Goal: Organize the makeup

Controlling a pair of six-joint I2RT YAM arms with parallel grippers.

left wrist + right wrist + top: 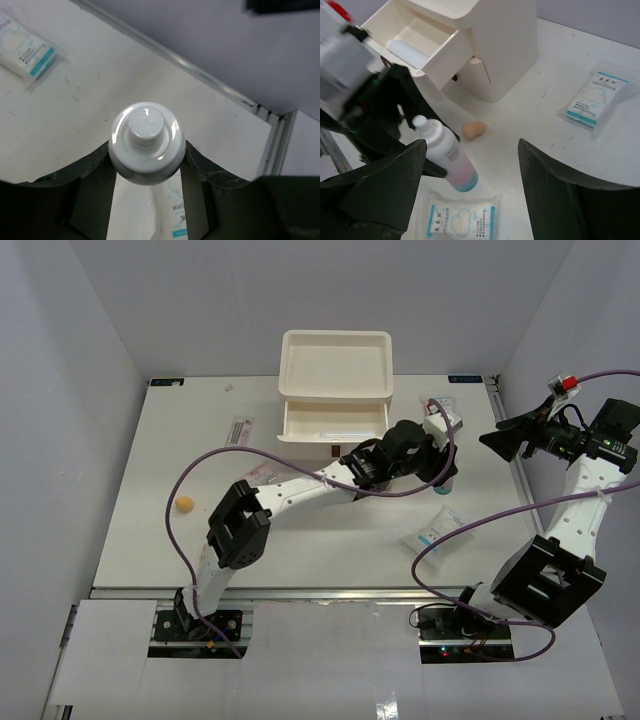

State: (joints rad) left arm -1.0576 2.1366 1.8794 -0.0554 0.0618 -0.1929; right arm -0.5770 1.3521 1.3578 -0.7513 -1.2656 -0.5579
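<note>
the left gripper (147, 152) is clamped on a white bottle (146, 135). its two dark fingers (95, 172) press against opposite sides of the bottle's shoulder, and the round cap stands up between the fingertips. in the right wrist view the bottle leans, with the cap up toward the left fingers and the pink and blue base down toward the table (535, 125). whether the base touches the table cannot be told.

under the left fingers, just below the bottle, lies a white-blue sachet (175, 210). a second sachet (25, 52) lies well beyond the fingertips, flat on the table.

the right gripper (471, 147) hangs with its fingers (555, 185) spread wide apart and nothing between them. it points at the held bottle, which sits ahead of the gap, nearer the one finger. a tan sponge (473, 130) lies on the table just past the bottle, straight out from the gap. beyond the sponge stands the drawer box (500, 50) with its top drawer (427, 35) pulled out, and another bottle (407, 52) lies on its side in that drawer. a third sachet (597, 97) lies off past the other right finger, apart from the box.

in the top view a second sponge (185, 504) lies far from both pairs of fingers.
</note>
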